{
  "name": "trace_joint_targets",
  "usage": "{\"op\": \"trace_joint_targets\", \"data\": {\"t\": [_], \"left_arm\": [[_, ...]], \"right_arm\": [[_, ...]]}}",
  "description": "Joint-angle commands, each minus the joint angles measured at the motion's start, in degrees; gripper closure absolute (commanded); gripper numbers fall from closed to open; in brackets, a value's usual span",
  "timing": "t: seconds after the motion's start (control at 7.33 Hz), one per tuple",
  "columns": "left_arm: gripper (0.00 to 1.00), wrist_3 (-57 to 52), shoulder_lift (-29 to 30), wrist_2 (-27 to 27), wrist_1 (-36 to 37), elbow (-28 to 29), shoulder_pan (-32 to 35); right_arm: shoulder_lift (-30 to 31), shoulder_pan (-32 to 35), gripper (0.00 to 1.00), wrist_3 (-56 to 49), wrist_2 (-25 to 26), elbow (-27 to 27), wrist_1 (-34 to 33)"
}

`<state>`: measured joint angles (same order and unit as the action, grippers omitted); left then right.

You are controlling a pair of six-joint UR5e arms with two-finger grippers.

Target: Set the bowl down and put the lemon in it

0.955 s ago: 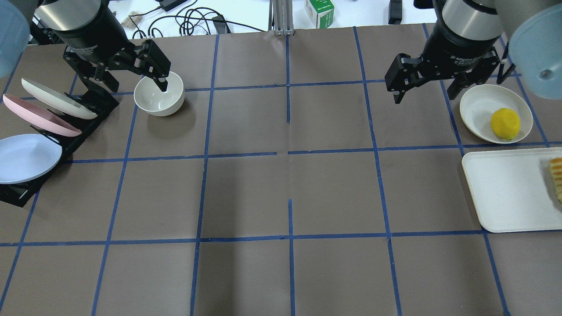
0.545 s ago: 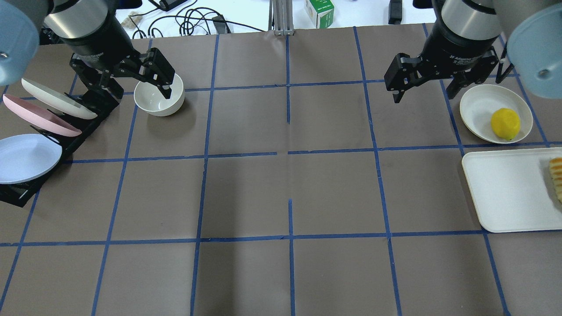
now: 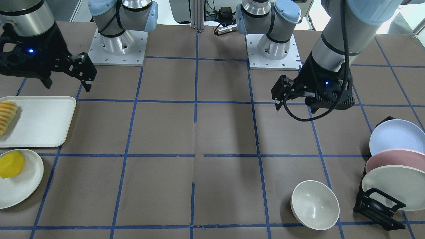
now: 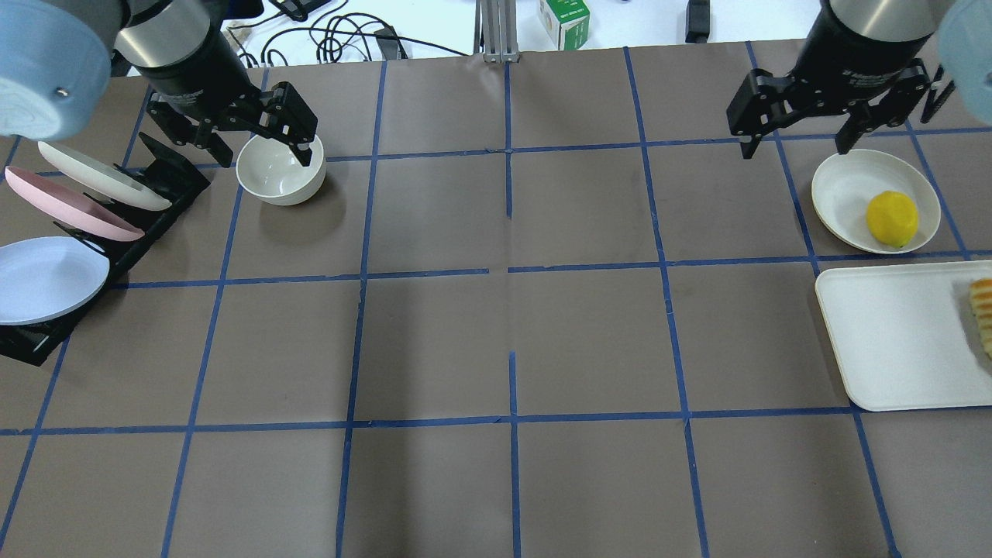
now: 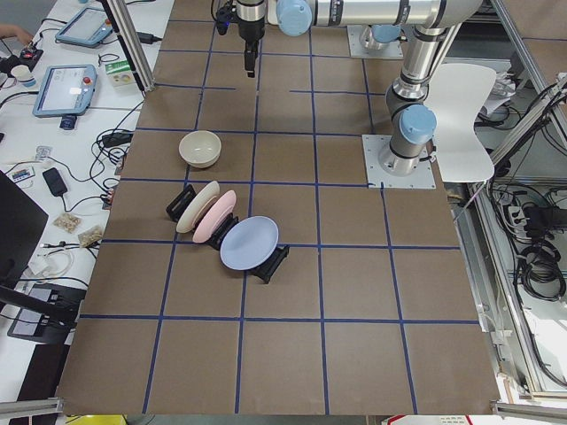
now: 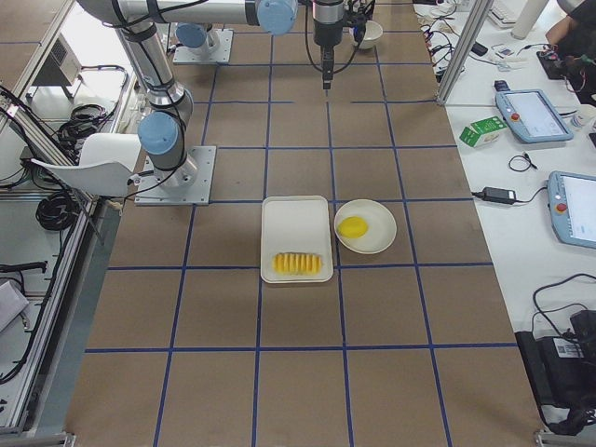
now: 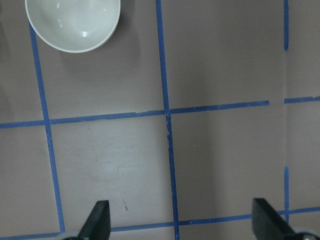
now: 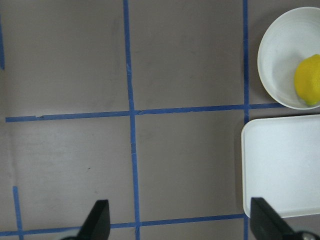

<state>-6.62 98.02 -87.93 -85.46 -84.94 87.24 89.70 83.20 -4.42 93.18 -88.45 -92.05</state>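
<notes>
The off-white bowl (image 4: 280, 174) stands upright and empty on the table at the far left, next to the plate rack; it also shows in the front view (image 3: 314, 204) and at the top left of the left wrist view (image 7: 73, 22). My left gripper (image 4: 263, 155) hangs open and empty well above it, and its fingertips (image 7: 100, 220) hold nothing. The yellow lemon (image 4: 891, 218) lies on a flat white plate (image 4: 841, 182) at the far right, and shows in the right wrist view (image 8: 309, 80). My right gripper (image 4: 798, 139) is open and empty, high beside that plate.
A black rack (image 4: 167, 182) holds white, pink and pale blue plates at the left edge. A white tray (image 4: 891, 341) with ridged orange-yellow sliced food (image 4: 983, 314) lies in front of the lemon's plate. Blue tape lines grid the brown table.
My left gripper has come down a little and has shifted slightly right; the bowl has stayed put. My right gripper has moved right and back, nearer the lemon's plate.
</notes>
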Motion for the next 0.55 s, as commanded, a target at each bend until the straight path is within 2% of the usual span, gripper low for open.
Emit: {"op": "trace_joint_targets", "data": {"t": [0.0,0.27,0.41], "left_arm": [[0.00,-4.77,10.12,-0.05,4.06,3.97,-4.06],[0.00,-12.94,19.97,-0.13,13.60,7.15,-8.74],[0.00,-14.55,23.59,-0.57,14.52,7.68,-9.97]], "right_arm": [[-2.33,-6.19,0.00,-11.15,0.33,0.91,-1.37],[-6.26,-12.58,0.00,-20.31,2.17,0.56,-2.78],[-9.59,-16.88,0.00,-25.15,2.09,0.56,-5.75]]}}
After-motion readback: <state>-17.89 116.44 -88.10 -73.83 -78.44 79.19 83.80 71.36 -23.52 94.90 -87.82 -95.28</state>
